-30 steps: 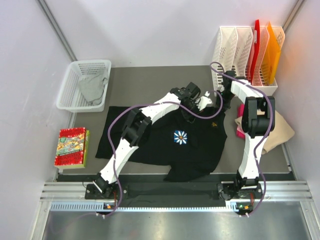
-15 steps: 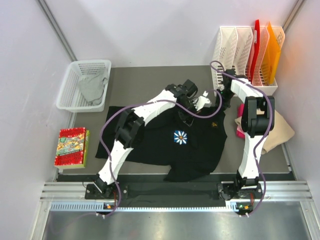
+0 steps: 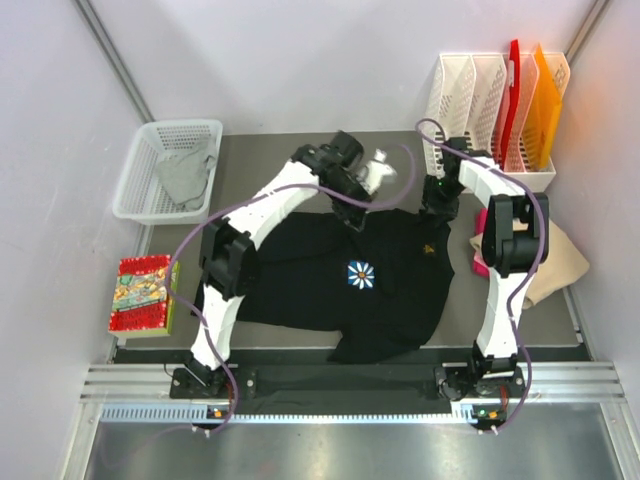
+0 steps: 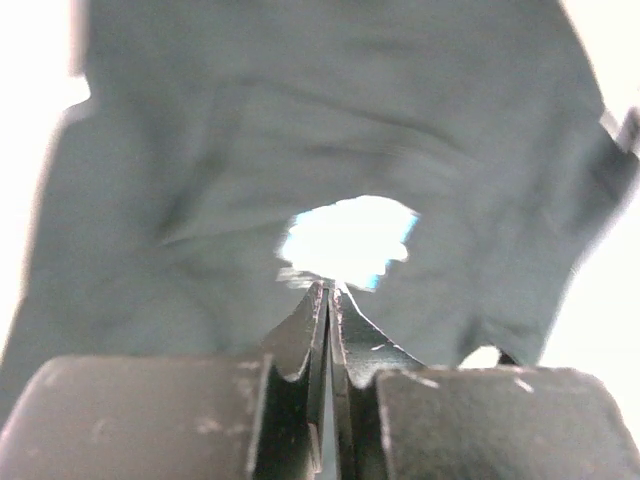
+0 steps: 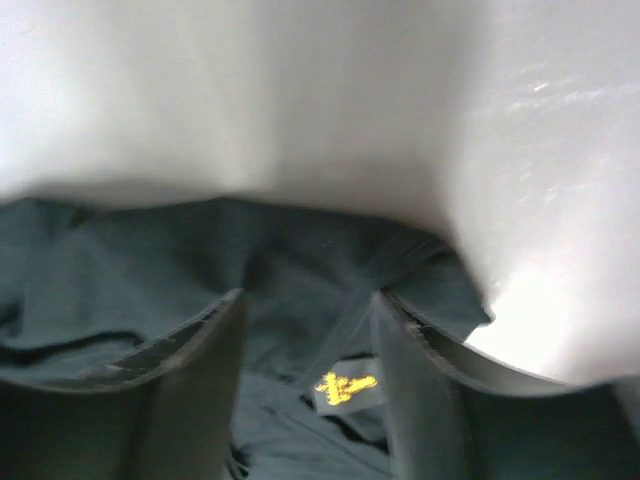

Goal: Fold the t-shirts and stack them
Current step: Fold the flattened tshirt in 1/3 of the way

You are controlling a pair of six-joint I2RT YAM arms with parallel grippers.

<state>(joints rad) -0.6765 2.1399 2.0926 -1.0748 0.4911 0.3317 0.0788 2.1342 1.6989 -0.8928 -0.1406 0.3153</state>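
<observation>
— Well, from above, where does the black t-shirt (image 3: 330,290) lie?

— Spread flat on the table (image 3: 260,170), long axis left to right. The right gripper (image 3: 436,205) hangs over its far right edge and is the nearer one. The left gripper (image 3: 377,168) sits just inside the far edge.

— Left wrist view?

— Jaws pressed shut, nothing seen between them. The shirt lies ahead and below, its daisy print (image 4: 345,240) blown out white.

— Right wrist?

— Fingers (image 5: 190,390) stand partly apart, holding nothing. Dark rumpled cloth lies directly beneath, with the gold mark (image 5: 346,385) between them. I judge the right arm better placed to pinch that edge.
</observation>
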